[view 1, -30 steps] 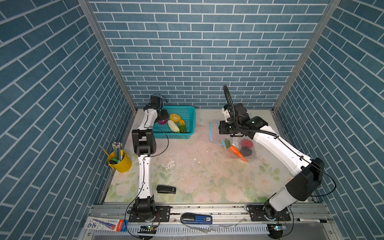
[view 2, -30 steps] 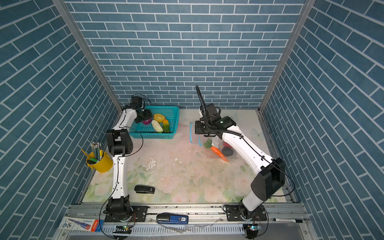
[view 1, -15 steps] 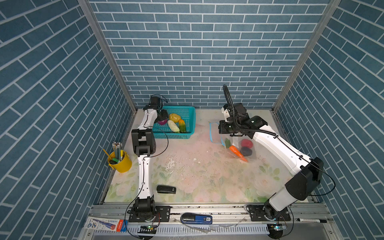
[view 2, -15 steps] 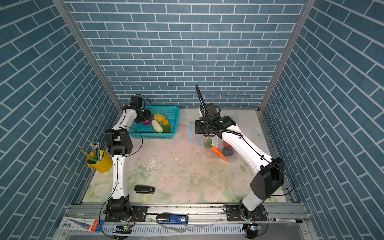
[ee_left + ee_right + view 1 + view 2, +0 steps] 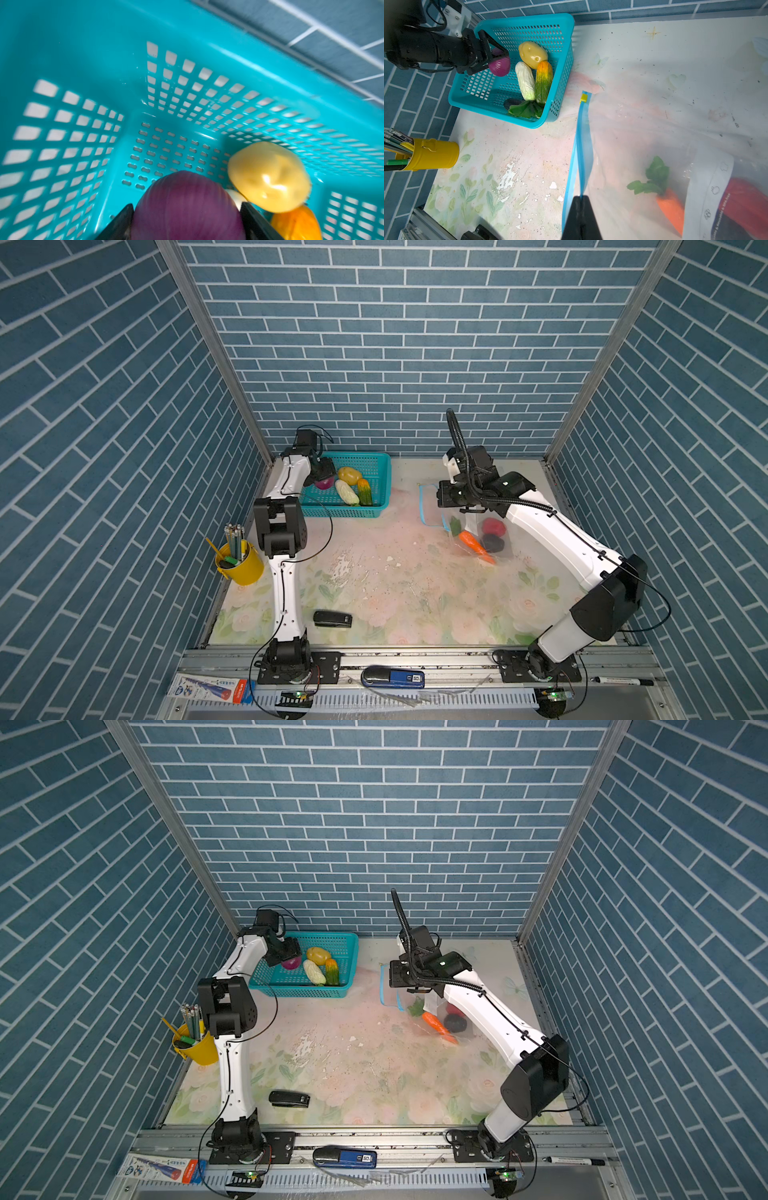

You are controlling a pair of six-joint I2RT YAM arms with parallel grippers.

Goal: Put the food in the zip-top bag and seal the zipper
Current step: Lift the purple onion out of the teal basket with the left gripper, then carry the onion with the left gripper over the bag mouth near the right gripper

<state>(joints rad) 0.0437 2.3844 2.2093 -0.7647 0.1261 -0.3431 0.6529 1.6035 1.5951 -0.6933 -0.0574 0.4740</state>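
Inside a blue-brick enclosure, my two arms work at the far end of the flower-printed bench (image 5: pixel 395 597). My left tool (image 5: pixel 325 477) reaches down into the teal basket (image 5: pixel 376 457) by the back wall. It is clamped on the purple onion (image 5: pixel 187 205), and in the left wrist view a dark finger (image 5: pixel 120 226) presses against each flank of it.

Beside the onion in the basket lie the yellow potato (image 5: pixel 532 54), the white cabbage (image 5: pixel 525 81) and the green-orange piece (image 5: pixel 543 82). The last two lie side by side. A dark piece with green leaves (image 5: pixel 525 109) sits in a corner of the basket.

My right tool (image 5: pixel 580 201) is closed tight, pinching the zipper (image 5: pixel 583 133), the light blue strip along the mouth of the zip-top bag (image 5: pixel 643 124). In both top views the strip traces an open loop. The yellow slider (image 5: pixel 584 97) sits at the end of the strip away from my tool, toward the basket.

The clear bag lies on the bench to the right of the basket, near it but not touching. Inside it the orange carrot (image 5: pixel 473 542), the red strawberry (image 5: pixel 493 526) and the dark eggplant (image 5: pixel 493 544) crowd together beside my right forearm. The bag's white label (image 5: pixel 708 187) partly veils them in the right wrist view.

A yellow cup (image 5: pixel 241 562) of pencils stands at the bench's left edge, and a black stapler (image 5: pixel 332 619) lies near the front rail.
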